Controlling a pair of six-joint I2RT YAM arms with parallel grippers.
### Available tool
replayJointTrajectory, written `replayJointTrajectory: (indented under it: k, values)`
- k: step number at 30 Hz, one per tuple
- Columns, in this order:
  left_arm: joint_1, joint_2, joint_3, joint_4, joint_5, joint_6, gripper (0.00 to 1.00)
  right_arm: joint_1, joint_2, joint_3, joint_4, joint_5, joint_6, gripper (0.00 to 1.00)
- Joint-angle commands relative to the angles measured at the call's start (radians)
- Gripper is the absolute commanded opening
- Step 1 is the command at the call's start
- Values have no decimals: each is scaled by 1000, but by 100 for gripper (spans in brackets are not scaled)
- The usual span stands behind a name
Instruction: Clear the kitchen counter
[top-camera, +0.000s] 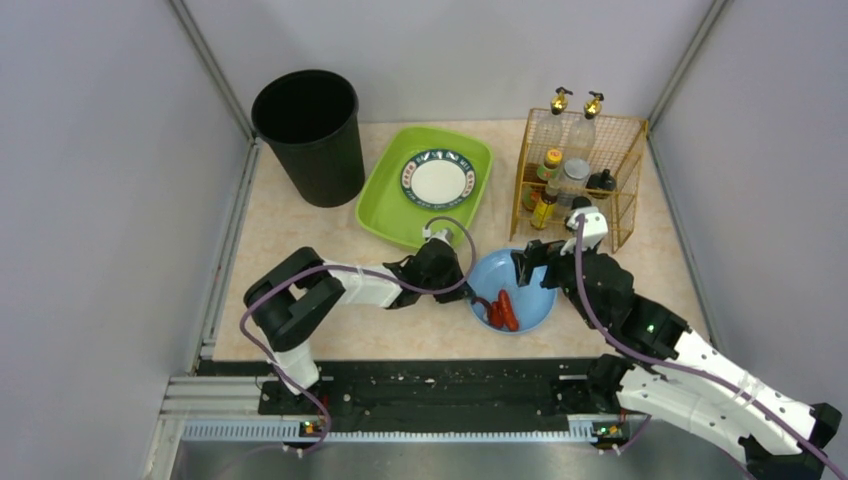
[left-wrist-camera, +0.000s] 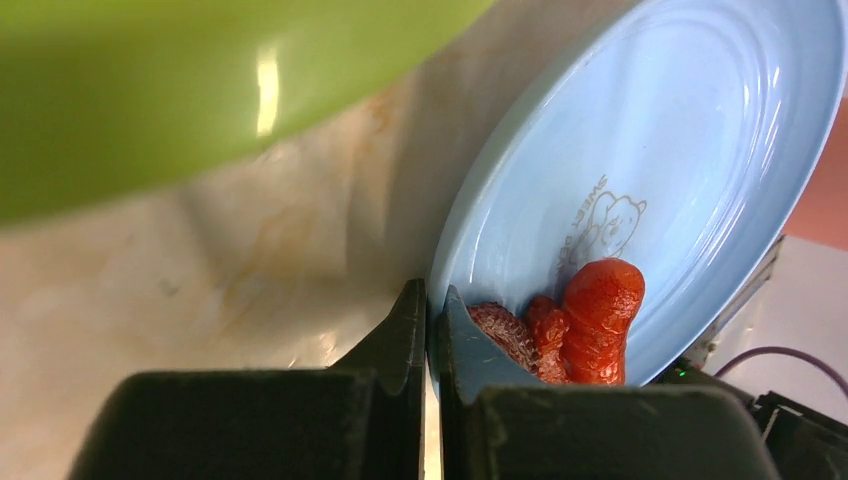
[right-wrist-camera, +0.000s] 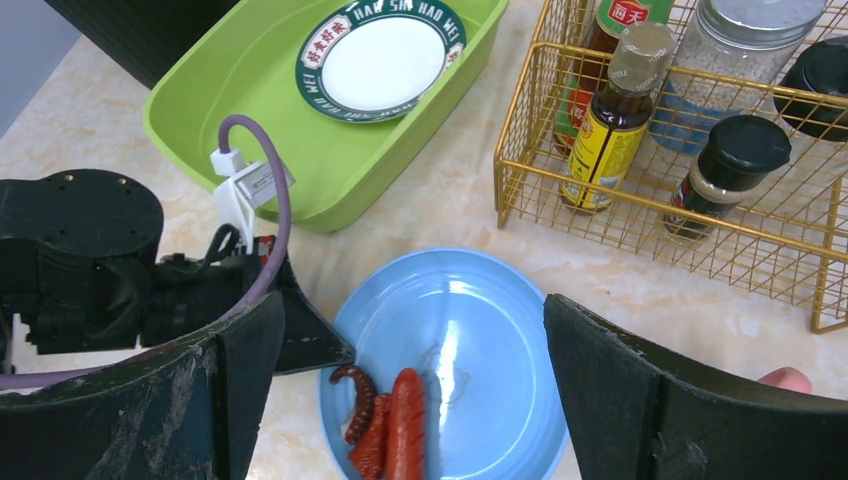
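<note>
Item one: one kitchen counter (top-camera: 300, 250), pale marbled stone, which filled the walled bay from the arms' bases to the back wall and bore everything listed below.

Item two: one black bin (top-camera: 308, 135), upright in the far left corner.

Item three: one green tray (top-camera: 385, 205), just right of the bin, with one green-rimmed plate (top-camera: 438, 180) lying flat in it.

Item four: one gold wire rack (top-camera: 628, 180) at the far right. We counted two tall clear bottles (top-camera: 560, 115) with gold pourers at its back. The smaller bottles and jars in front overlapped, so we gave no firm count.

Item five: one blue plate (top-camera: 525, 280) on the counter near the front, between the two arms and just beside the tray's near corner. We counted three reddish sausage pieces (top-camera: 503, 310) bunched at its near edge.

Item six: two grippers. The left gripper (left-wrist-camera: 431, 320) had its fingers pressed together on the blue plate's left rim, pinching it. The right gripper (right-wrist-camera: 410, 310) hung over the plate with its fingers spread wide, holding nothing.
</note>
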Motion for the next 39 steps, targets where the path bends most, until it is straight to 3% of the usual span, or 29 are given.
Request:
replayJointTrajectory:
  k: [1,22,32,39]
  values:
    - [-4,-97,-38,-178,-40,77,0,10,-14,18,18,15,0,99]
    - [-14,-449,91,-687,-116,320,0,9,-40,26,17,10,0,99]
    - [232,-570,173,-813,12,418,0,9,-57,33,23,3,-6,99]
    - [372,-550,310,-870,64,482,0,10,-47,41,41,-24,-7,99]
